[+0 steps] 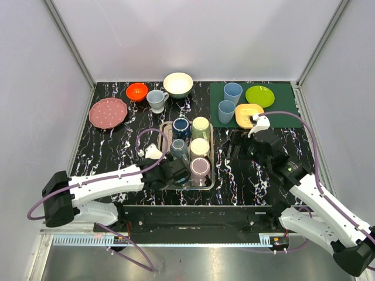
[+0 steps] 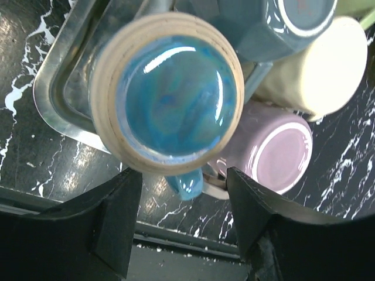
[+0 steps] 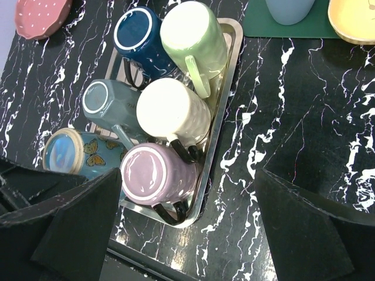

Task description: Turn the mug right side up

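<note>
Left gripper (image 2: 183, 174) astride upturned blue mug (image 2: 170, 99) in tray (image 2: 58, 105)

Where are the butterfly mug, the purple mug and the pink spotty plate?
butterfly mug (image 3: 96, 157), right wrist view, on its painted side.
purple mug (image 3: 153, 175), right wrist view, on its upturned bottom.
pink spotty plate (image 1: 108, 112), top view, on its bare middle.

seven mugs (image 3: 173, 108), two tumblers (image 1: 232, 92), three plates (image 1: 108, 112), two bowls (image 1: 178, 84)
</note>
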Robot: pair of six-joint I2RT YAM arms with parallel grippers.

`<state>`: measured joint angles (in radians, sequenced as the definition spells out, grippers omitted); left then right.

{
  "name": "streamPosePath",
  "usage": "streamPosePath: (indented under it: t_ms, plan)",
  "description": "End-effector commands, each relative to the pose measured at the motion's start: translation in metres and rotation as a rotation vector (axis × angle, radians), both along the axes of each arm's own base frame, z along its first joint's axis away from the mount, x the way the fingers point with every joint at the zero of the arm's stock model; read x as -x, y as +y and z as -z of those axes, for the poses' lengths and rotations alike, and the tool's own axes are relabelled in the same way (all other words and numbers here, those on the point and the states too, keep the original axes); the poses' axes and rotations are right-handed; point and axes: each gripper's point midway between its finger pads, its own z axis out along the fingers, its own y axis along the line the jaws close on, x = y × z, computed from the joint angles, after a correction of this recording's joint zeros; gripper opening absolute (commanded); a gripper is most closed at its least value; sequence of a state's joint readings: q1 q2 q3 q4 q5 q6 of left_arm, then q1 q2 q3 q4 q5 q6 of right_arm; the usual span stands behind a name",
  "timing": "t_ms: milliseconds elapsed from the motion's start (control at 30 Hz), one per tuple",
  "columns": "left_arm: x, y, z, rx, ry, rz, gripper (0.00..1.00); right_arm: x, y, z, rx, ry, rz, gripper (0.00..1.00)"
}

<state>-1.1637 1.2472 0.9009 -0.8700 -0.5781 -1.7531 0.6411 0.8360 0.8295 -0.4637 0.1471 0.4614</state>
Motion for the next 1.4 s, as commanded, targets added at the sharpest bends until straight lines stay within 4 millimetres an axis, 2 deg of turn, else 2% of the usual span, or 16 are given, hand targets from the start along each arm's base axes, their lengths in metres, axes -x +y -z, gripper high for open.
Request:
streamPosePath:
  t_ms: [0,233,333,667,733,800,833,933,1000,1100,1233,1267,1333,1367]
  plan:
    - [-0.017,0.003,-0.004,-0.005,-0.028,-0.073,0.61,0.006,0.000,0.000,-0.016,0.007,-0.012,1.00]
    - [-0.025,0.005,0.011,-0.046,0.021,-0.077,0.54,0.007,-0.001,0.003,-0.009,0.014,-0.011,1.00]
    - [-0.026,0.008,0.017,-0.053,0.033,-0.075,0.48,0.008,-0.002,0.004,-0.006,0.017,-0.011,1.00]
    - [-0.017,0.020,0.023,-0.073,0.064,-0.024,0.20,0.007,-0.001,0.008,0.001,0.033,-0.011,1.00]
    - [-0.014,0.021,0.024,-0.077,0.076,-0.010,0.22,0.007,0.000,0.007,-0.002,0.033,-0.011,1.00]
    - [-0.011,0.022,0.026,-0.092,0.092,0.008,0.29,0.006,0.000,0.007,-0.005,0.034,-0.010,1.00]
    - [-0.010,0.022,0.026,-0.097,0.096,0.016,0.36,0.006,0.000,0.008,-0.003,0.037,-0.010,1.00]
    - [-0.007,0.022,0.028,-0.113,0.114,0.034,0.46,0.006,0.001,0.007,-0.011,0.038,-0.007,1.00]
    - [-0.007,0.022,0.029,-0.121,0.121,0.046,0.48,0.007,0.000,0.008,-0.011,0.039,-0.006,1.00]
    - [-0.007,0.021,0.030,-0.126,0.122,0.051,0.47,0.007,-0.001,0.009,-0.008,0.043,0.000,1.00]
    - [-0.009,0.020,0.027,-0.127,0.113,0.060,0.25,0.008,-0.002,0.010,-0.008,0.046,0.002,1.00]
    - [-0.009,0.019,0.025,-0.130,0.111,0.068,0.13,0.008,-0.002,0.010,-0.006,0.046,0.002,1.00]
    - [-0.009,0.020,0.022,-0.124,0.102,0.076,0.00,0.008,-0.002,0.009,-0.007,0.048,0.003,1.00]
    - [-0.009,0.021,0.020,-0.128,0.098,0.085,0.00,0.008,-0.001,0.009,-0.005,0.051,0.001,1.00]
